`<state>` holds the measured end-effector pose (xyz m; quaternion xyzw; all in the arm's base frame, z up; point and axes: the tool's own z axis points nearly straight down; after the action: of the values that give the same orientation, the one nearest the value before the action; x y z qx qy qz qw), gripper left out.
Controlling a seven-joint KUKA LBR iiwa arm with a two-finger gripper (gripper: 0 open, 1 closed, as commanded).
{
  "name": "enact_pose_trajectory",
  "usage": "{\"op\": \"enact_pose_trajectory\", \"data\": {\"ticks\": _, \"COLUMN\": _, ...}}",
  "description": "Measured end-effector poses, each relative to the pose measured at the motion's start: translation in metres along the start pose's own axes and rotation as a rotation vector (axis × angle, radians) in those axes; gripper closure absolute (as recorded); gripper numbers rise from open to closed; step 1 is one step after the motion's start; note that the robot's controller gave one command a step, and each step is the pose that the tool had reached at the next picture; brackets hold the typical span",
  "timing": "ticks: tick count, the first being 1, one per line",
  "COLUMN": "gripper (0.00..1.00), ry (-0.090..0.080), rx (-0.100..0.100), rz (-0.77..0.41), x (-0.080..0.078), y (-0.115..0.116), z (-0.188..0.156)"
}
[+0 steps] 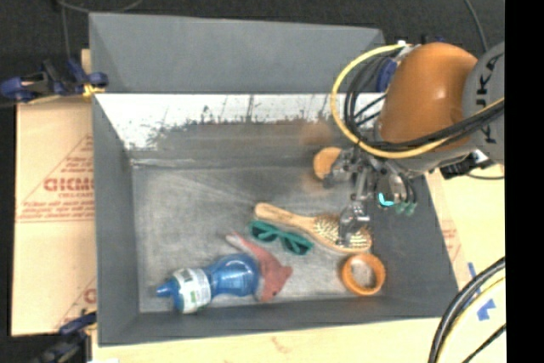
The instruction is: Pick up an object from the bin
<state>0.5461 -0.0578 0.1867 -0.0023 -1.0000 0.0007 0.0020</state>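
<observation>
While pincer (354, 230) hangs over brush (289, 218) head, near orange ring (363, 275): grip state cannot tell. Nothing lifted; pick judged pending. Bottle (214, 280), glasses (280, 235) lie apart.

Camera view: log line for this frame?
claw over wooden hairbrush head | bin right side | orange ring nearby | green sunglasses alongside | grasp unconfirmed
</observation>
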Motion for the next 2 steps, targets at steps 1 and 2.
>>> {"op": "enact_pose_trajectory", "data": {"ticks": 1, "gripper": 0.00, "ry": -0.007, "rx": 0.001, "rz": -0.001, "x": -0.001, "y": 0.000, "z": -0.004}}
{"op": "enact_pose_trajectory", "data": {"ticks": 2, "gripper": 1.00, "ry": -0.019, "rx": -0.001, "rz": -0.013, "x": -0.022, "y": 0.046, "z": 0.112}}
